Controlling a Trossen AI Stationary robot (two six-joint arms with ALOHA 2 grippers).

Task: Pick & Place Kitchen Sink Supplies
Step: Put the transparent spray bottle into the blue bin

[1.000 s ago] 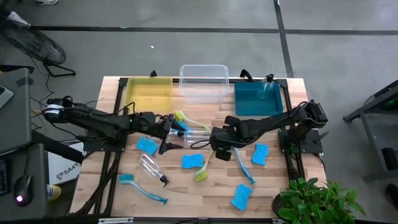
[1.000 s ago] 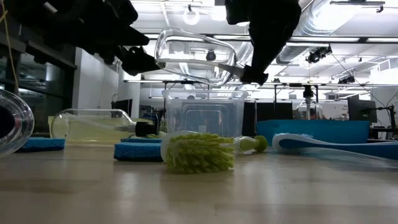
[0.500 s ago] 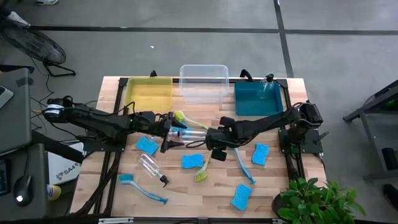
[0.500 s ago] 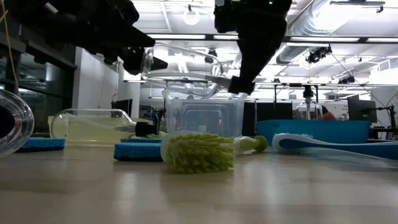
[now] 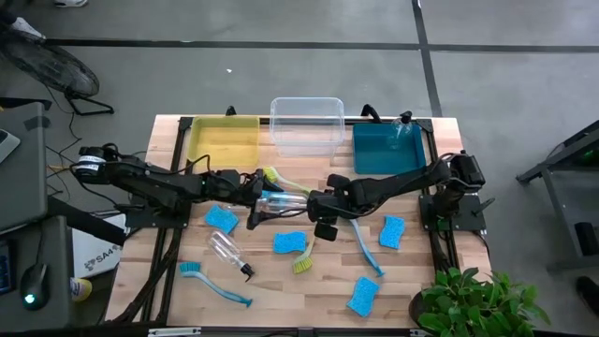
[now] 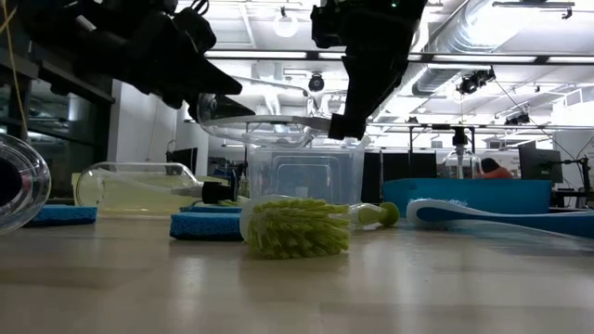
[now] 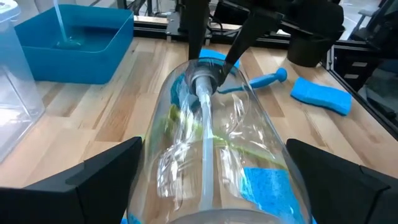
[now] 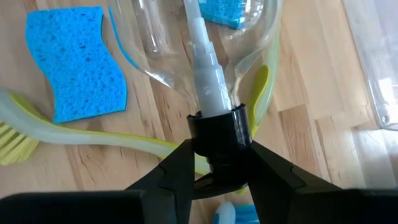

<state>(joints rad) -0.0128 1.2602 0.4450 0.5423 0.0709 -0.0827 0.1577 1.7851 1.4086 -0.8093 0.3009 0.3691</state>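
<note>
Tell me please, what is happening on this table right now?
The two arms are handing over a clear spray bottle in the air above the table's middle. The right pincer is clamped on its black nozzle cap. The left pincer stands wide open around the bottle's body. Sponges, brushes and another bottle lie on the wooden table; three bins wait at the far edge.

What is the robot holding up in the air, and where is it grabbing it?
The right claw is pinching a clear spray bottle by its black nozzle collar. The left claw sits open around the bottle's body.
</note>
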